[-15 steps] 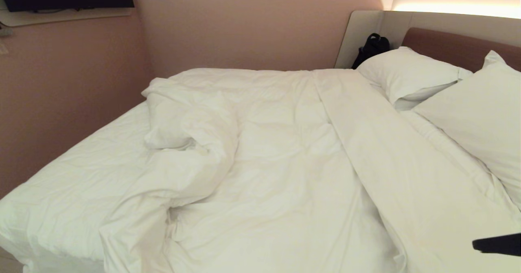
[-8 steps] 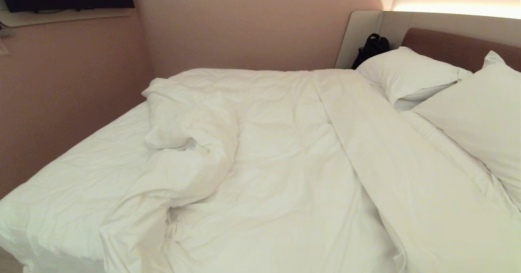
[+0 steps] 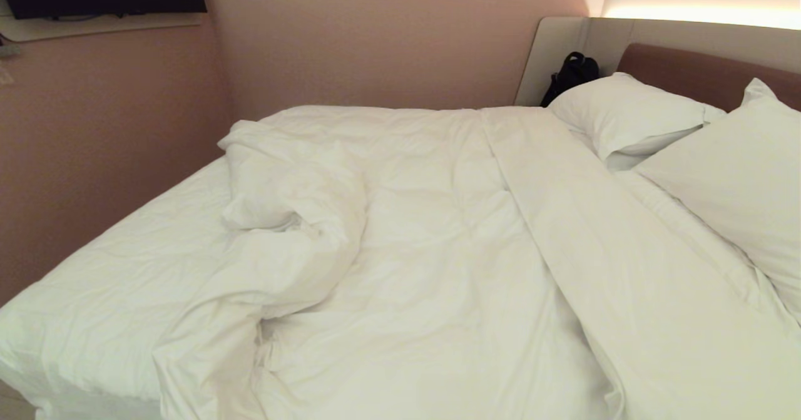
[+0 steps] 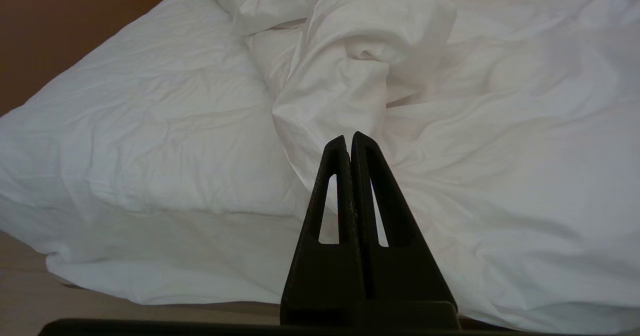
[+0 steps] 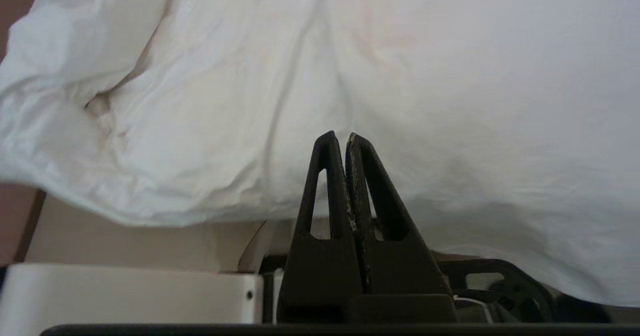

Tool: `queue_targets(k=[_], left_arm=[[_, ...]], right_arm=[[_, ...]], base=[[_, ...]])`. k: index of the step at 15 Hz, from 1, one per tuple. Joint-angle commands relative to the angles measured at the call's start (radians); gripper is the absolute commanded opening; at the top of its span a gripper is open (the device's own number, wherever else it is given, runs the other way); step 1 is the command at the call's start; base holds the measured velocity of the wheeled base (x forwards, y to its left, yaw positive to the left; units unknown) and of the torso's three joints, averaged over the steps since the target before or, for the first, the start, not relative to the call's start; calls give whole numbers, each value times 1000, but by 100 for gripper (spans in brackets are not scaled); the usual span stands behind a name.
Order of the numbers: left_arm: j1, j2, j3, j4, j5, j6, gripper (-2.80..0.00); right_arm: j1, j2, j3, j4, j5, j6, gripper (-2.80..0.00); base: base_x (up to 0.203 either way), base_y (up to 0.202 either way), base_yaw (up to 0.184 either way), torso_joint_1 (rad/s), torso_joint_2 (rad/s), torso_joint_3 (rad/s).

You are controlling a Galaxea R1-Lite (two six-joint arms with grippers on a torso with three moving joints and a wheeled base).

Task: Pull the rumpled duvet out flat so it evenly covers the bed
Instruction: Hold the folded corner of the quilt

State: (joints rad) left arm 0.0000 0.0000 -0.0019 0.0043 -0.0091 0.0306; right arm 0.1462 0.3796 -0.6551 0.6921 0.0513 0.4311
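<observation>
The duvet (image 3: 438,251) lies rumpled across the bed (image 3: 94,307), bunched into a ridge at centre left, baring sheet (image 3: 125,263) at lower left. Two pillows (image 3: 626,116) and a black bag (image 3: 571,72) sit upper right. Left gripper (image 4: 350,138) and right gripper (image 5: 340,136) are both closed, empty, before the duvet's edge.

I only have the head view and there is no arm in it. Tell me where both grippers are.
Observer: The left gripper shows in its wrist view, shut and empty, off the near edge of the bed, pointing at the bunched fold of the duvet.
Operator: Report the right one.
Observer: The right gripper is shut too, holding nothing, low beside the bed with the duvet's edge hanging in front of it.
Operator: Say what lies under that edge.
Observer: The floor and parts of the robot show below the hanging edge.
</observation>
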Motion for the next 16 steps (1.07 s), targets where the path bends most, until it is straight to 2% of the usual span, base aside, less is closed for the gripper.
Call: queue_targets(k=[1, 3, 5, 9, 16], left_arm=[[0, 0, 0, 0, 0, 0, -280], [0, 0, 0, 0, 0, 0, -280], [0, 0, -1, 0, 0, 0, -280], [0, 0, 0, 0, 0, 0, -280], [0, 0, 0, 0, 0, 0, -280]], right_arm=[[-16, -90, 37, 3, -67, 2, -280], [-19, -92, 63, -7, -135, 2, -280], [-21, -93, 51, -38, -141, 3, -280], [-88, -111, 19, -34, -144, -1, -280], [-133, -210, 68, -36, -143, -2, -280]], base=[[0, 0, 0, 0, 0, 0], [0, 0, 0, 0, 0, 0], [0, 0, 0, 0, 0, 0], [0, 0, 0, 0, 0, 0], [0, 0, 0, 0, 0, 0]])
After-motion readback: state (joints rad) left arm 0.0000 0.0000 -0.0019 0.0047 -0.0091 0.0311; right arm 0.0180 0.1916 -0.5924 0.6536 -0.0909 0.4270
